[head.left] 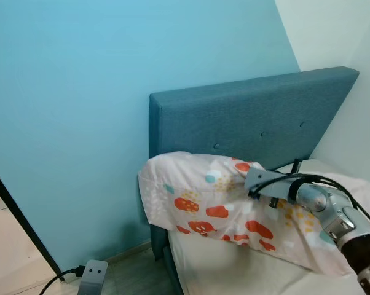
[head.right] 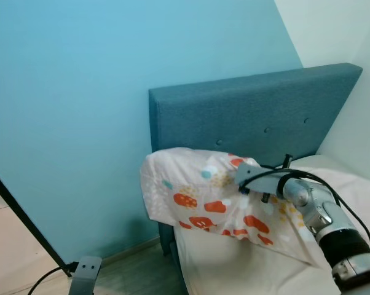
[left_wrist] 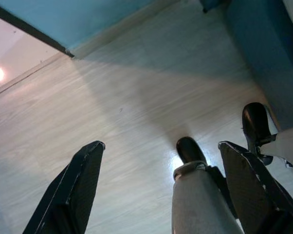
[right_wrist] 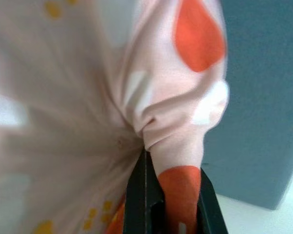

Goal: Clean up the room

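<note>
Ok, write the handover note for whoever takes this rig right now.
Right end effector: shut on a pinched fold of the patterned pillow, holding it at the head of the bed against the blue headboard.
Left end effector: open, hanging idle over the wooden floor beside the bed.
Done: pillow gripped and brought up to the headboard end of the mattress.
Left: settle the pillow flat on the mattress, release it, then carry on tidying.
</note>
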